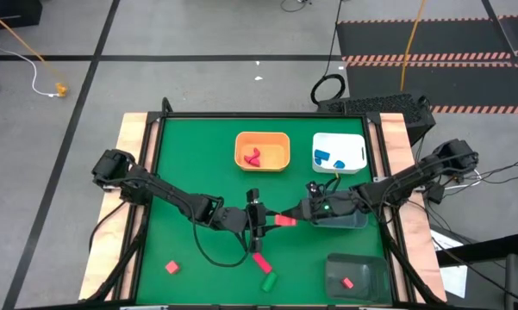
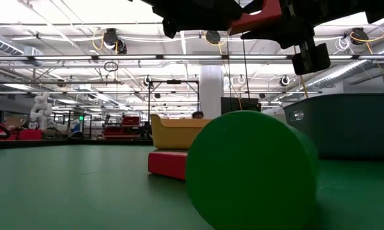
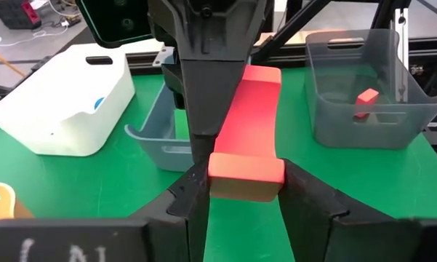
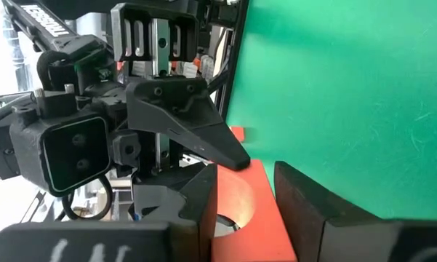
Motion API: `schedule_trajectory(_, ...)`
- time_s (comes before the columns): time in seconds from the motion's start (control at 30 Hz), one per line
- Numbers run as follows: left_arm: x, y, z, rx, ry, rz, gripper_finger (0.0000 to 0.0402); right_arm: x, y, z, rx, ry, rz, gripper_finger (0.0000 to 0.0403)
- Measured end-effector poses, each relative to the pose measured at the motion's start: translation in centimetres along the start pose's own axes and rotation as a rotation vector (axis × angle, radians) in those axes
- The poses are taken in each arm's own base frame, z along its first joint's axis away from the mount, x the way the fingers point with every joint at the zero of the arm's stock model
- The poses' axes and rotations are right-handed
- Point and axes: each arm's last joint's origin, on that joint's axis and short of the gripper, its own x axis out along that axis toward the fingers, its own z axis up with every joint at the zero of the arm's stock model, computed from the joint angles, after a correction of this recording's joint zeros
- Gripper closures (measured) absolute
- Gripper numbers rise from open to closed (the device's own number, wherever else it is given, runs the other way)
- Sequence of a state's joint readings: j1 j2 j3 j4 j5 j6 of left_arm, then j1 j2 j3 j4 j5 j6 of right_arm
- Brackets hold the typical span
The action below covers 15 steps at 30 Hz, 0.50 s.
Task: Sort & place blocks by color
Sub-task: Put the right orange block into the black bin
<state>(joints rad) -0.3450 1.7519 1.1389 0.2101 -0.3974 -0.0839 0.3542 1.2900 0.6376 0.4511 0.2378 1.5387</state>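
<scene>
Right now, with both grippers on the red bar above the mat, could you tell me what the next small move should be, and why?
Probably the right gripper should open and grip again while the left keeps hold. The red bar hangs mid-air between the arms; the left fingers pinch one end, and the right gripper appears to have closed on the other, but the handover doesn't look ready for release yet.

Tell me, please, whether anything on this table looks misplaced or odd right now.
Yes: a red block lies in the grey bin at the front right, though other red pieces sit in the orange bin. Also, both the left gripper and right gripper clamp one red bar mid-air.
</scene>
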Motion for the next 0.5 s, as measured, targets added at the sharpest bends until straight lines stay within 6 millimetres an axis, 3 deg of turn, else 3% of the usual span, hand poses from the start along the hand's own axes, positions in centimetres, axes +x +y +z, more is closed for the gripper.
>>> schedule_trajectory(0.13,0.01,0.03,0.01,-0.004,-0.001,0.006,0.0267,0.0,0.0,-0.01,-0.004,0.003,0.0,0.0299)
schedule_trajectory(0.37,0.11,0.45,0.21,-0.019,-0.023,0.068,0.0262,0.0,0.26,-0.19,-0.002,0.045,0.027,0.0187)
schedule_trajectory(0.5,0.13,0.51,0.48,-0.031,-0.047,0.061,0.026,0.01,0.26,-0.17,-0.003,0.055,0.027,0.0162)
